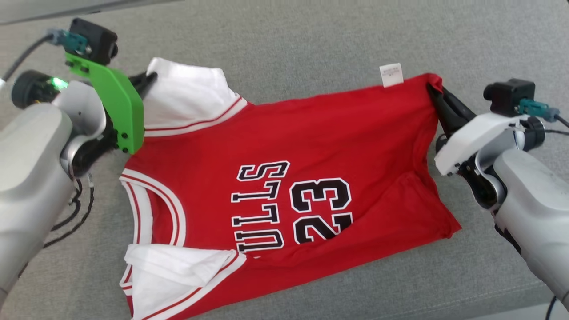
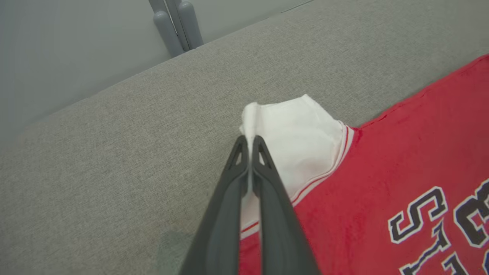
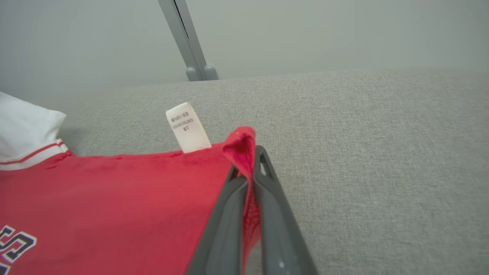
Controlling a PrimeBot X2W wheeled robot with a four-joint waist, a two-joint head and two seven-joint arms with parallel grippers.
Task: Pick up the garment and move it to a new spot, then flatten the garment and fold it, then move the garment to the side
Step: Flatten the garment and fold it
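Garment (image 1: 284, 133) long axis runs left–right. Left gripper (image 2: 249, 142) pinches white sleeve (image 2: 301, 133), right gripper (image 3: 247, 160) pinches red hem corner (image 3: 240, 142), both on far edge.

The jersey (image 1: 311, 133) is matt red cloth with a faintly fuzzy knit; its sleeves (image 1: 186, 98) are smoother white cloth; the print (image 1: 306, 202) looks flat and smooth; the label (image 1: 391, 74) is thin and white, woven or paper, I cannot tell which; the cushion (image 1: 311, 40) is grey cloth, coarsely woven, matt; the left gripper (image 2: 249, 139) and right gripper (image 3: 248, 160) are dark matt plastic; the green bracket (image 1: 120, 106) and white bracket (image 1: 471, 133) are smooth plastic; the forearms (image 1: 31, 155) are pale, smooth, slightly glossy.
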